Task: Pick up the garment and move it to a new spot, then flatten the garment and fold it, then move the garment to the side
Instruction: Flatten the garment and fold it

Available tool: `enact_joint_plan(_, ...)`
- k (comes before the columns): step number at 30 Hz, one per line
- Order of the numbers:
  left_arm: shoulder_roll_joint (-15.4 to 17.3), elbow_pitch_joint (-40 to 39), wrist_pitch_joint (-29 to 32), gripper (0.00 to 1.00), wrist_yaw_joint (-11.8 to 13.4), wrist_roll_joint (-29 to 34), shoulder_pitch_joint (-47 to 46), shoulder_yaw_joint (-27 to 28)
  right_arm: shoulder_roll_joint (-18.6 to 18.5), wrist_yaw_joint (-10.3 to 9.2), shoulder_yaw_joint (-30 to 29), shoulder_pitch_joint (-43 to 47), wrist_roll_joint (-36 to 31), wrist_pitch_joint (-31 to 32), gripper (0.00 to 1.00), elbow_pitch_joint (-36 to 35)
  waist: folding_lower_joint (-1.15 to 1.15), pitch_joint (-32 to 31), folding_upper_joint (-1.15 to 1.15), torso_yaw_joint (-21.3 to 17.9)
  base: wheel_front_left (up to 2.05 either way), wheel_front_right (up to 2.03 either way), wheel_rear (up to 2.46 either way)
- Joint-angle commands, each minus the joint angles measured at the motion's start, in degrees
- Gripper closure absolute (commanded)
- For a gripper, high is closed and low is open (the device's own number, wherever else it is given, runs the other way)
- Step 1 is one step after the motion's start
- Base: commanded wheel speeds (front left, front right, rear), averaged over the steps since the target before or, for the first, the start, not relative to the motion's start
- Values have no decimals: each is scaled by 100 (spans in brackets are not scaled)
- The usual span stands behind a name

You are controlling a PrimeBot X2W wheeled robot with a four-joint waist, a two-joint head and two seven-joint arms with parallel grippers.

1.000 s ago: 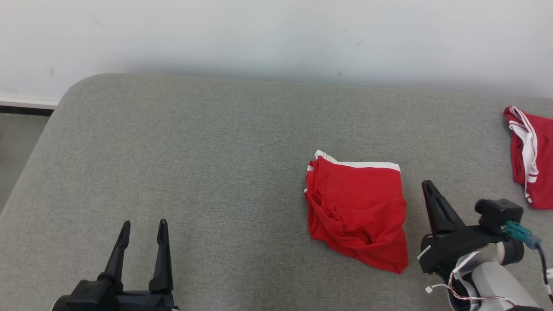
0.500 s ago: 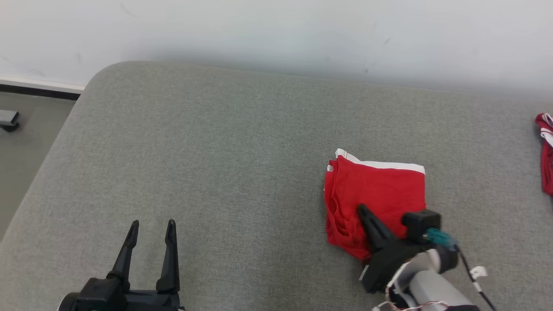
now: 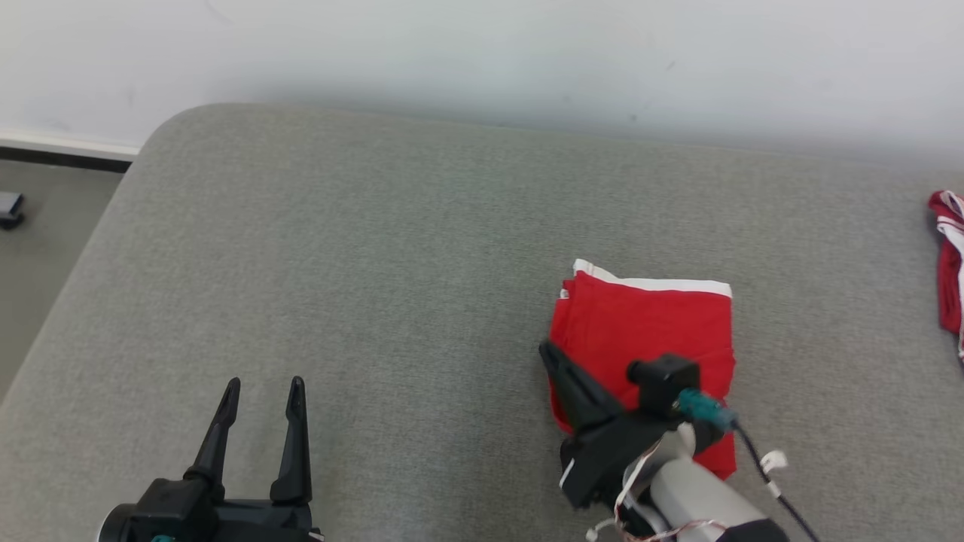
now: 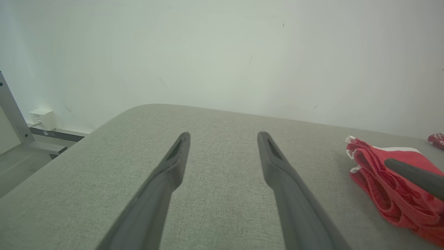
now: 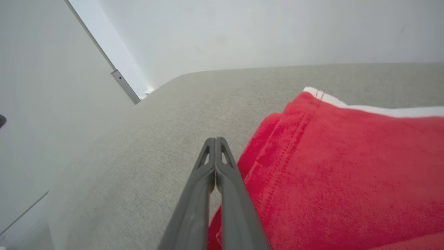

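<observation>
Red garment (image 3: 648,324), folded to a rough rectangle with a white band along its far edge, lies on the grey fabric surface (image 3: 376,263) at about 4 o'clock from the centre of the head view. Its left-hand edge shows several stacked layers of cloth, seen as loose red folds in the left wrist view (image 4: 378,180). In the right wrist view the garment (image 5: 347,166) takes up the lower right, its stitched hem running toward 1 o'clock and the white band at the top.

Right gripper (image 3: 544,348) reaches over the near left corner of the garment, fingers pointing to about 11 o'clock in the head view. Its jaws are closed, pressed together tip to tip (image 5: 215,139), with the tips over grey surface just beside the garment's left edge. Whether the fingers touch the cloth under them cannot be told.

Left gripper (image 3: 264,382) sits at 7 o'clock in the head view, well apart from the garment, fingers pointing to 12 o'clock. Its jaws are spread wide with nothing between them, above bare surface (image 4: 224,133).

Second red item with white trim (image 3: 947,263) lies at the 3 o'clock edge of the head view, well apart from the folded garment.

Pale wall (image 3: 482,53) runs behind the surface at 12 o'clock. Floor (image 3: 45,226) shows past the rounded corner at 9 o'clock.
</observation>
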Motion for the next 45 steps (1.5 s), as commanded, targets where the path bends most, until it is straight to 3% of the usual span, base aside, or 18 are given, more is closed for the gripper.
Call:
enact_joint_plan(1, 3, 7, -16, 0, -3, 16, -22, 17, -72, -15, -204, -76, -67, -30, 100, -307, 0, -44, 0, -178, 0, 0, 0)
enact_joint_plan(8, 78, 32, -16, 0, -1, 51, -48, 91, -524, -15, -1033, 306, -405, -31, 100, -1594, 0, -204, 0, -617, 0, 0, 0)
enact_joint_plan(16, 138, 40, -16, 0, -1, 76, 79, 134, -862, -16, -2048, 1033, -695, -31, 100, -2346, 0, -380, 0, -1047, 0, 0, 0)
enact_joint_plan(29, 205, 41, -16, 0, -1, 261, 525, 253, -634, -16, -2944, 2300, -1052, -32, 100, -2924, 0, -674, 0, -1458, 0, 0, 0)
enact_joint_plan(30, 195, 18, -16, 0, -2, 286, 566, 260, -610, -16, -2965, 2365, -1066, -32, 92, -2960, 0, -688, 0, -1462, 0, 0, 0)
enact_joint_plan(31, 189, 1, -16, 0, -1, 301, 608, 276, -588, -16, -2989, 2427, -1078, -32, 66, -2991, 0, -701, 0, -1464, 0, 0, 0)
enact_joint_plan(32, 186, 4, -16, 0, -1, 315, 634, 296, -580, -16, -3019, 2487, -1112, -32, 51, -3023, 0, -713, 0, -1462, 0, 0, 0)
enact_joint_plan(33, 180, 3, -16, 0, -2, 318, 652, 308, -577, -16, -3050, 2540, -1144, -32, 6, -3052, 0, -726, 0, -1457, 0, 0, 0)
enact_joint_plan(34, 175, 9, -16, 0, -1, 323, 686, 317, -573, -16, -3088, 2595, -1177, -32, 0, -3074, 0, -740, 0, -1445, 0, 0, 0)
enact_joint_plan(45, 230, -120, -16, 0, -1, 242, 846, 476, -466, -16, -3454, 2990, -1462, 70, 0, -3279, 0, -786, 0, -1303, 0, 0, 0)
